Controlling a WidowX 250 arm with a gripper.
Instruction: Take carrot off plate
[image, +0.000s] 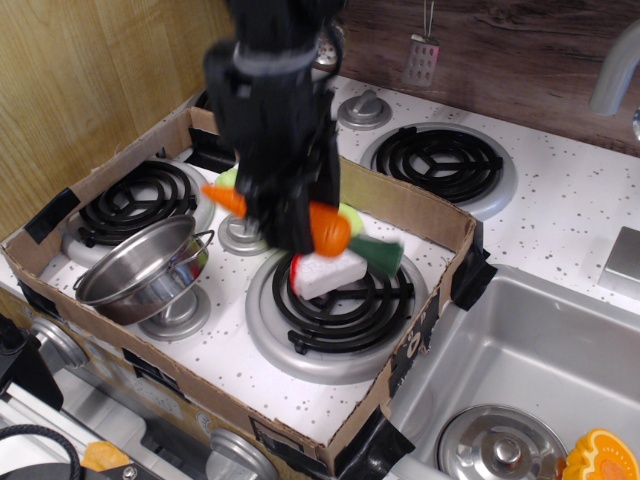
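Pincer (290, 225) grips carrot (325, 228) mid-air, above near edge of plate (350, 213), over white-red slice (328, 272) on burner (340, 300)

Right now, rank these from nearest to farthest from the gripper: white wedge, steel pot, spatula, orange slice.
1. White wedge, just below the gripper.
2. Steel pot, front left.
3. Spatula, on the back wall.
4. Orange slice, far bottom right.

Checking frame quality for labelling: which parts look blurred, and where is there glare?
In observation.image the gripper and the carrot it grips are smeared by motion blur, the carrot's green top most of all; the pot, burners and box stay sharp. Soft glare shows on the pot rim and the sink lid; the plate is mostly hidden.
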